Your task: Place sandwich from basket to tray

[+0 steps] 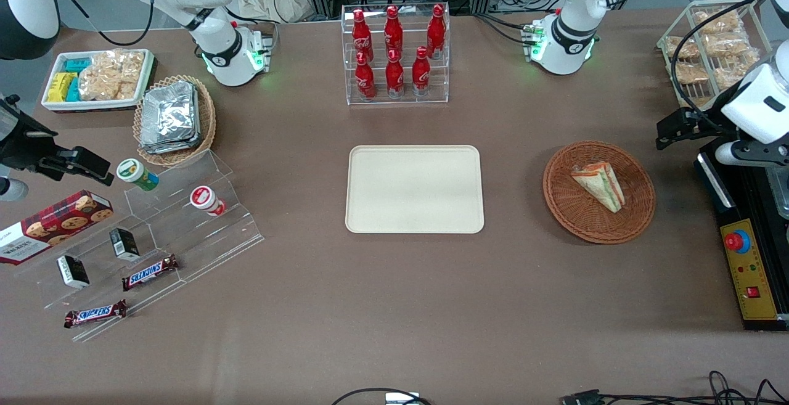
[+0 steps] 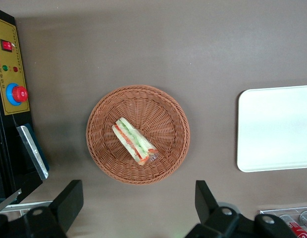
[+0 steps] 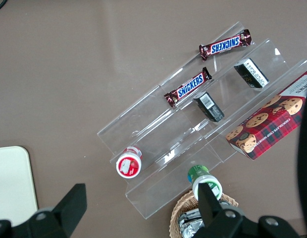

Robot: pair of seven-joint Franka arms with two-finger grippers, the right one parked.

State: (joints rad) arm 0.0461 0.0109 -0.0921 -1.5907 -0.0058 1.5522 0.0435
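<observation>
Sandwich [image 2: 135, 141] lies in the basket [image 2: 168, 106], soft, light, crushable; pincer [image 2: 138, 203] hovers above, spread wide — grip its flat bread faces.

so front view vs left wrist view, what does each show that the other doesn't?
Front only: the foil packs, snack bin, Snickers bars and cookie box toward the parked arm's end.

Left wrist only: the tool seen from above, fingers open, hovering over bare table beside the basket, holding nothing.

Both: the sandwich lying in the basket, the tray with nothing on it, and the control box with the red button.
</observation>
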